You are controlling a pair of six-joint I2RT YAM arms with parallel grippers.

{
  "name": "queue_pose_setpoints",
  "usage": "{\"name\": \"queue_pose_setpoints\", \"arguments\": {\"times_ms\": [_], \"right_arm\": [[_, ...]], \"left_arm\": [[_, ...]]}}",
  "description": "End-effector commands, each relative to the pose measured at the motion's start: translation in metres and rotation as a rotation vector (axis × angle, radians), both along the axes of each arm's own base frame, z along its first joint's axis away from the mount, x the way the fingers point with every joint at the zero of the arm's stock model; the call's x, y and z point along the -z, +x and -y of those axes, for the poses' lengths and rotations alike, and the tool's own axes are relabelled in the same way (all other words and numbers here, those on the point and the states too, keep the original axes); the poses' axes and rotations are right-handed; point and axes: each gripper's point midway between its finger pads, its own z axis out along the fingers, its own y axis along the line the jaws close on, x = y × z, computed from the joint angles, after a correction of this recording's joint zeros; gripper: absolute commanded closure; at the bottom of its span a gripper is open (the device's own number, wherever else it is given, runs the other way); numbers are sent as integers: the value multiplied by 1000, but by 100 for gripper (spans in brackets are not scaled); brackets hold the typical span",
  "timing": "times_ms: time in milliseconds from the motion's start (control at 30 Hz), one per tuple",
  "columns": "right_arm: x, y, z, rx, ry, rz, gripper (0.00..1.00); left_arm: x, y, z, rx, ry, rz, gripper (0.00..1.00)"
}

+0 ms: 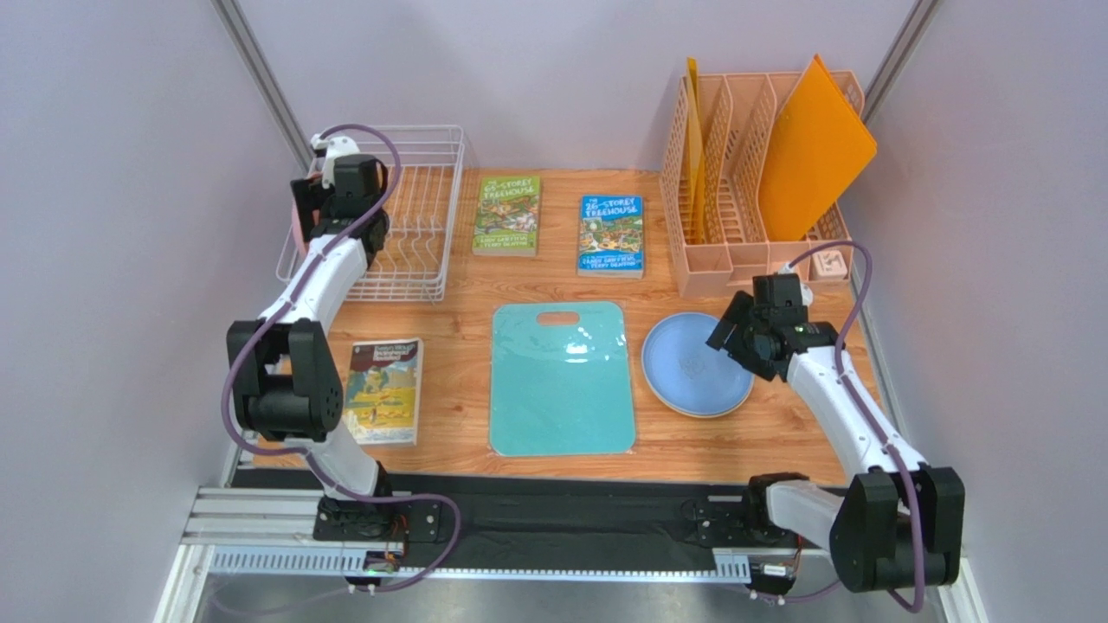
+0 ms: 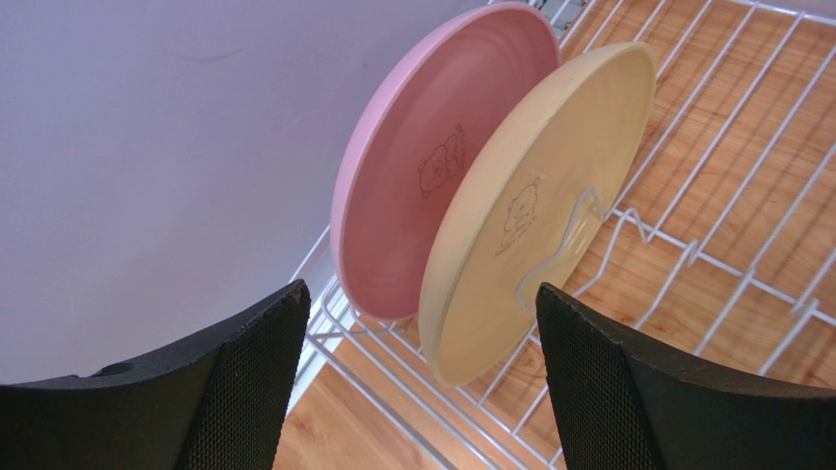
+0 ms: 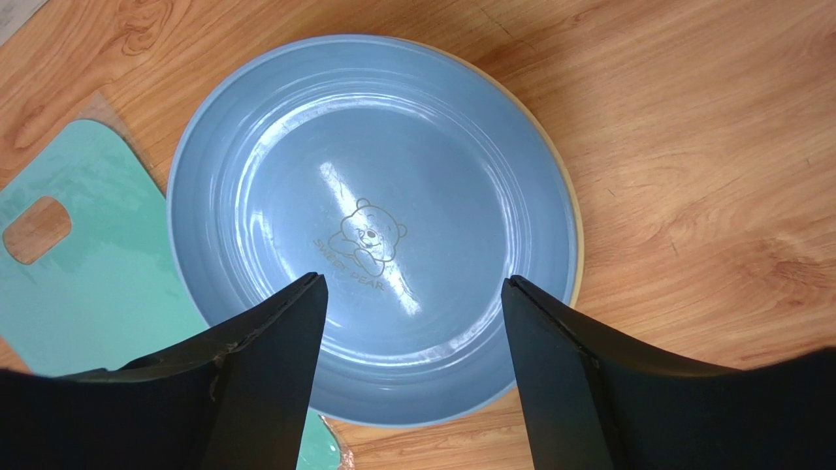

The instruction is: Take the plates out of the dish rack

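The white wire dish rack [image 1: 414,221] stands at the back left. In it a pink plate [image 2: 432,166] and a cream-tan plate [image 2: 535,211] stand upright on edge, side by side. My left gripper [image 1: 341,195] hangs over the rack's left part. In the left wrist view it [image 2: 420,294] is open and empty, just above the two plates' rims. A blue plate [image 1: 696,366] lies flat on the table at the right, and a pale yellow rim [image 3: 579,235] shows under it. My right gripper [image 3: 412,282] is open and empty above the blue plate [image 3: 392,147].
A teal cutting board [image 1: 562,377] lies in the middle front. Two books [image 1: 507,216] [image 1: 611,235] lie at the back, and a third [image 1: 381,390] at the front left. A peach file organizer [image 1: 728,195] holding an orange folder [image 1: 813,149] stands at the back right.
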Motion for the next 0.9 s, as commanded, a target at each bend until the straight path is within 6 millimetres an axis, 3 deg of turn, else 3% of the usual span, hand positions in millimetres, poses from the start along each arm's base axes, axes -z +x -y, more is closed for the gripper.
{"name": "queue_pose_setpoints", "arguments": {"times_ms": [0,100,300,400,433,567,633,733,867], "right_arm": [[-6,21,-7,-38,21,63,30],[-1,25,-9,-41,34,51,30],[8,32,-13,-59,42,27,33],[13,34,-13,-60,40,15,34],[13,34,-14,-60,41,16,34],[17,36,-14,-57,43,9,34],[19,36,-13,-54,43,6,34],[21,35,-14,-56,43,1,34],[20,34,-14,-57,43,3,34]], "left_arm": [[-6,16,-5,21,0,-6,10],[4,25,-9,27,-19,-18,11],[22,33,-18,1,-6,-52,26],[24,32,-19,-7,1,-53,40],[23,32,-20,-14,2,-45,50],[21,26,-22,-23,18,-38,65],[18,23,-24,-35,26,-32,82],[20,19,-25,-51,31,-36,98],[16,13,-25,-76,53,-35,100]]}}
